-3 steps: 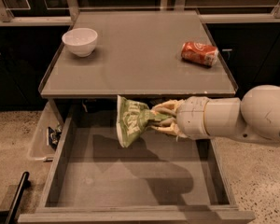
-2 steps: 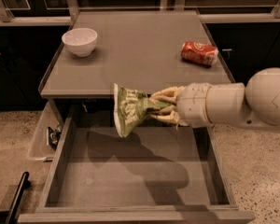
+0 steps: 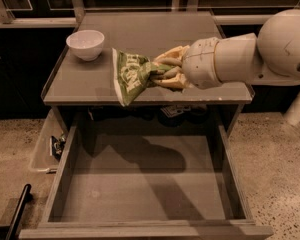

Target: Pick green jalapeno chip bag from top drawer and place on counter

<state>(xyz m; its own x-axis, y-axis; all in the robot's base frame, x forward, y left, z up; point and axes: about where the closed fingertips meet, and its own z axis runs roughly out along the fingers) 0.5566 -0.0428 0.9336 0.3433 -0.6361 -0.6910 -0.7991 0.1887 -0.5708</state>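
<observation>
My gripper (image 3: 162, 73) is shut on the green jalapeno chip bag (image 3: 131, 76), a crinkled green foil bag with white lettering. It holds the bag in the air above the front part of the counter (image 3: 90, 86), over the counter's front edge. The bag hangs to the left of the fingers. The white arm comes in from the right. The top drawer (image 3: 140, 184) stands pulled open below the counter, and its flat grey bottom is bare.
A white bowl (image 3: 85, 44) stands on the counter at the back left. A clear plastic bin (image 3: 47, 146) sits on the floor left of the drawer. A dark bar (image 3: 17, 211) lies at the bottom left. The arm hides the counter's right side.
My gripper has lifted the chip bag up out of the drawer to a height above the counter's front edge. The arm now covers the red can on the counter's right.
</observation>
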